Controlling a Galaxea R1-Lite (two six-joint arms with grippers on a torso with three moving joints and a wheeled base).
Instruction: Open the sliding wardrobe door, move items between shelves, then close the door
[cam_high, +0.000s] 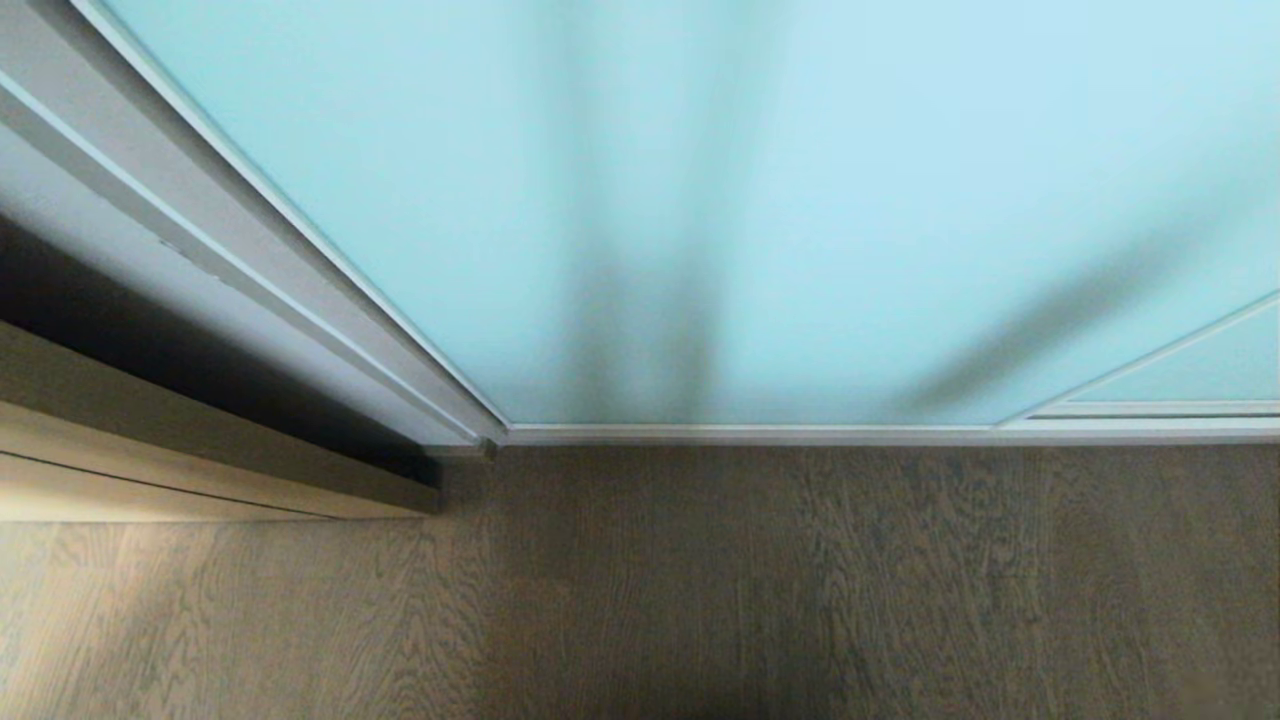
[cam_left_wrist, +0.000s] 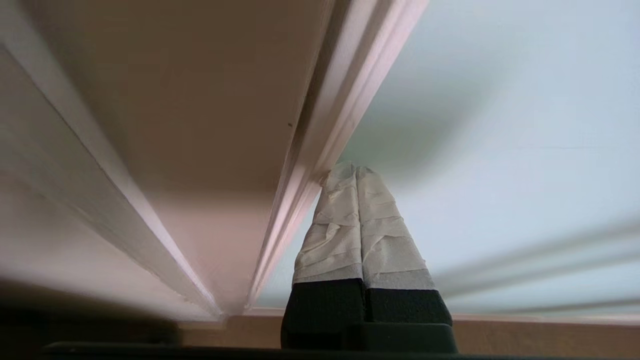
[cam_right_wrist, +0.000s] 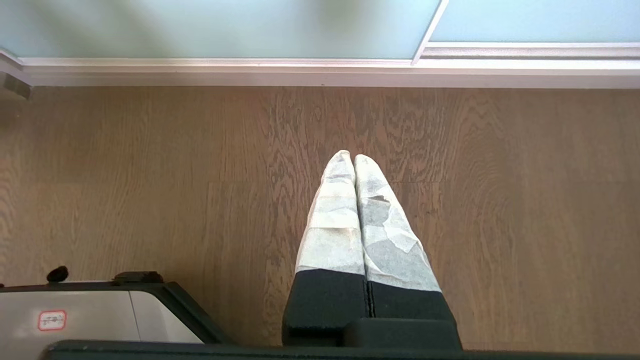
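The sliding wardrobe door is a frosted pale blue-green glass panel in a thin silver-white frame, filling the head view above the floor; it also shows in the left wrist view. My left gripper is shut with nothing in it, its taped fingertips against the door's frame edge where glass meets frame. My right gripper is shut and empty, hanging over the wood floor in front of the door's bottom rail. No items or shelves are in view. Neither arm shows in the head view.
Grey-brown wood-grain floor runs up to the door's bottom track. A white jamb and a dark gap with a wooden ledge lie left of the door. A second glass panel overlaps at the right. Part of my base shows.
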